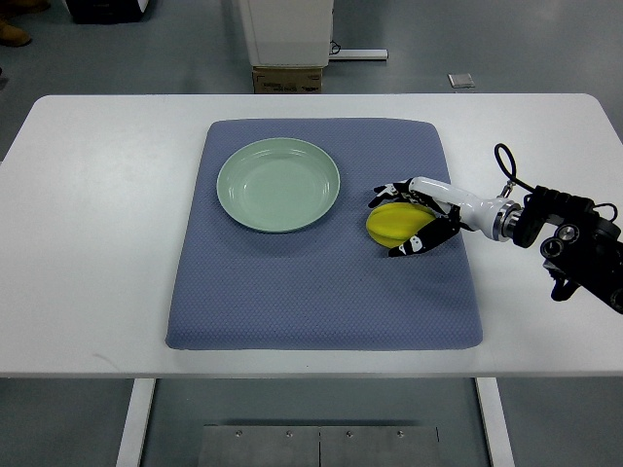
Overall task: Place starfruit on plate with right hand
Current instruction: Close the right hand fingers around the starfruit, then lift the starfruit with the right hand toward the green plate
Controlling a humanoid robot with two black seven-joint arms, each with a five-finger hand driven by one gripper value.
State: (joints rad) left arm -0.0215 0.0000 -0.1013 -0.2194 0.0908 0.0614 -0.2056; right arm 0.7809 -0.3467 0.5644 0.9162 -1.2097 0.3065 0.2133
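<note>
A yellow starfruit (pixel 392 223) lies on the blue mat (pixel 321 282), to the right of the pale green plate (pixel 278 184). My right hand (pixel 409 219) reaches in from the right edge and its black-tipped fingers curl around the starfruit from the right side. The fruit looks to be resting on the mat, a short gap away from the plate's rim. The plate holds nothing. My left arm does not show.
The mat covers the middle of a white table (pixel 88 243). Beyond the table's far edge stand a cardboard box (pixel 288 78) and a white cabinet base on the grey floor.
</note>
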